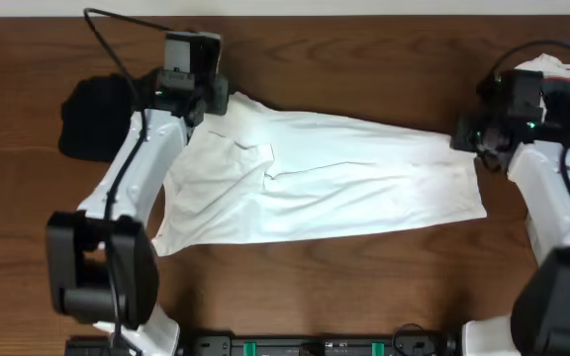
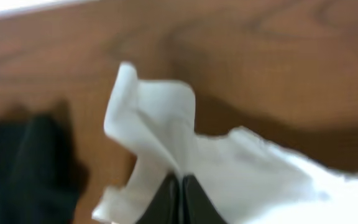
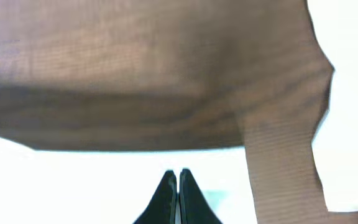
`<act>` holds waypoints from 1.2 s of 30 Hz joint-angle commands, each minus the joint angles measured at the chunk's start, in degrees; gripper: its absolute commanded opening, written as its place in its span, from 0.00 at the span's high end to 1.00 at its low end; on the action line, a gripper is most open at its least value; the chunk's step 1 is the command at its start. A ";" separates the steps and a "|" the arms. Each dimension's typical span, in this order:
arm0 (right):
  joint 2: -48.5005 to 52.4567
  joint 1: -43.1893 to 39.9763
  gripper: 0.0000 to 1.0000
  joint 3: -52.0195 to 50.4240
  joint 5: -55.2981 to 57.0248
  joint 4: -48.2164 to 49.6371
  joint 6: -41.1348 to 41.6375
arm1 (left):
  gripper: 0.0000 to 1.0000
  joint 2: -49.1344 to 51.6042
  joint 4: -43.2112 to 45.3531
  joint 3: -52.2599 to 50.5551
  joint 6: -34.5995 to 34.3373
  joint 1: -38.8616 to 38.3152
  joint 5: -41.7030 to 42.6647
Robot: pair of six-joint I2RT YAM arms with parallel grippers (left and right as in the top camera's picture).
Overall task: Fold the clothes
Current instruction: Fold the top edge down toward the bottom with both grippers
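Observation:
A white T-shirt (image 1: 334, 183) lies stretched across the wooden table, its long side running left to right. My left gripper (image 1: 214, 107) is at its top left corner. In the left wrist view that gripper (image 2: 180, 178) is shut on a raised fold of the white T-shirt (image 2: 160, 118). At the shirt's right end my right gripper (image 1: 460, 138) is shut too. The right wrist view shows this gripper (image 3: 178, 174) pinching the white T-shirt (image 3: 73, 180) at its edge. No print shows on the shirt.
A black garment (image 1: 92, 114) lies bunched at the far left, beside the left arm, and shows dark in the left wrist view (image 2: 23, 168). A pile of white and dark clothes (image 1: 562, 74) sits at the back right corner. Bare table (image 1: 364, 59) runs behind the shirt.

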 commanded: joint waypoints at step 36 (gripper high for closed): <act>-0.87 -2.86 0.99 -22.95 12.41 9.05 -2.21 | 0.94 -3.93 -34.03 -10.51 -20.04 0.83 -7.32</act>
